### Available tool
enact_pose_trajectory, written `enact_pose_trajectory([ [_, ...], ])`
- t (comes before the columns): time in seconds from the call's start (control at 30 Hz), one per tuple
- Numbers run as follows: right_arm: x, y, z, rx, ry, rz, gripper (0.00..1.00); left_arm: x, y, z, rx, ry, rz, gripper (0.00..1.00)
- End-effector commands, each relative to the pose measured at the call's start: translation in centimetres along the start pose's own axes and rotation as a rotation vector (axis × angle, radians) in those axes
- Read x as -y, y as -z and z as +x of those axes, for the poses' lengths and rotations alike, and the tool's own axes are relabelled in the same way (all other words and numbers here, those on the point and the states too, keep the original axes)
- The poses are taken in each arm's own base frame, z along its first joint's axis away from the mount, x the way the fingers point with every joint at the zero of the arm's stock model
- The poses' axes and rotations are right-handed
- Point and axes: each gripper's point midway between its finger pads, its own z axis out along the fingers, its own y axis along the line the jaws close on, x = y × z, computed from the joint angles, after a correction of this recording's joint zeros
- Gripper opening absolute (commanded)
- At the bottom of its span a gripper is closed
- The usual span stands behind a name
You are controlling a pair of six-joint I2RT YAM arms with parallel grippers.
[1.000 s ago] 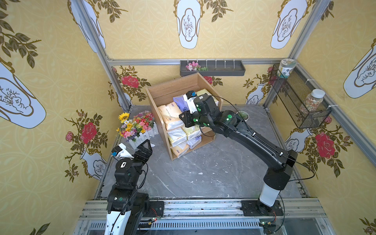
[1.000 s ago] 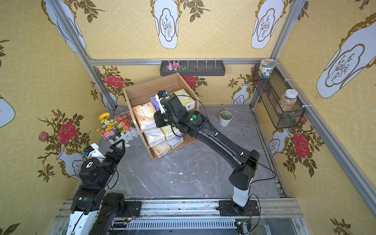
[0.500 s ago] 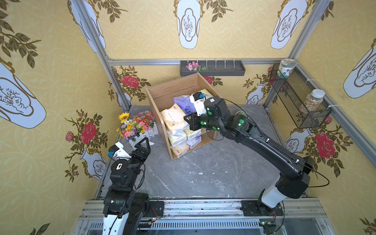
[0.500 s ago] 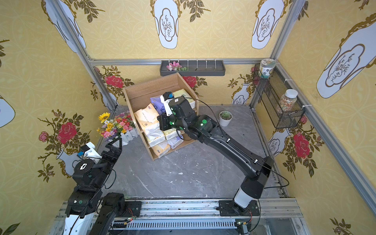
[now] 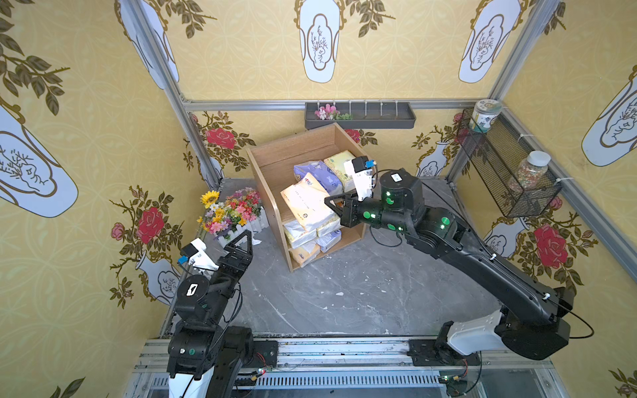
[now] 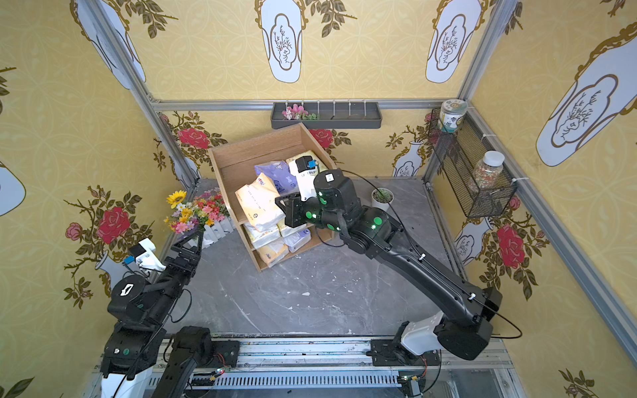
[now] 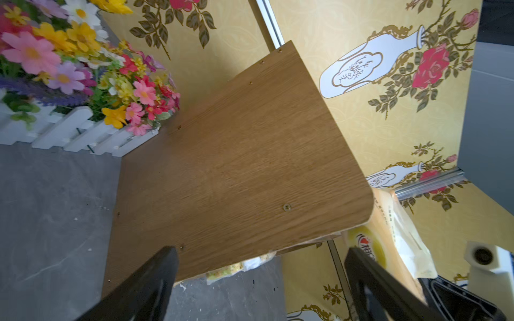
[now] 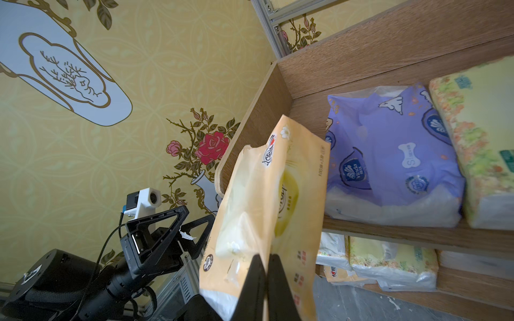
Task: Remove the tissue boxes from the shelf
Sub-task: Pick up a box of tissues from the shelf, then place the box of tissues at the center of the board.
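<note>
Screening the shelf (image 5: 293, 151) front, a tan pack (image 5: 306, 203) hangs from right fingers (image 8: 255, 283).

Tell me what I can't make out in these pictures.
Top views: the lower-tier tissue packs sit partly under the shelf boards; count unclear.
Left wrist view: the side panel blocks most shelf contents.
Right wrist view: the tan pack runs off the picture's edge past the right end effector.

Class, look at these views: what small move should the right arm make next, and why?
Probably pull the tan pack outward, clear of the shelf, before lowering it. The right gripper is shut on its wrapper, and the pack hangs tilted at the shelf's front edge, above other packs.
</note>
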Motion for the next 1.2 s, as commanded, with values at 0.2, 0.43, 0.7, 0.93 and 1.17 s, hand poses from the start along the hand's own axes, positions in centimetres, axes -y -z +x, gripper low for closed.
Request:
enact_pose_trajectory([
  [0.2,-0.6,3.8,1.5,0.017,0.011,-0.055,0.0,3.1,-0.6,3.1,-0.207,0.009,0.154,1.0],
  [0.43,-1.6,7.6,4.2,-0.026,0.057,-0.14,0.0,2.1,-0.4,5.2,-0.291,0.059,0.189,1.0],
  [0.7,-0.2,8.9,8.8,-0.146,0.057,-0.133,0.0,-1.5,-0.9,7.5,-0.341,0.085,0.143,1.0],
  [0.93,3.5,6.2,14.8,-0.245,-0.085,-0.05,0.0,-4.9,-1.4,8.5,-0.339,0.211,0.037,1.0],
  [1.17,7.6,1.9,22.7,-0.252,-0.246,0.073,0.0,-9.0,-1.7,10.5,-0.394,0.291,-0.134,0.96],
])
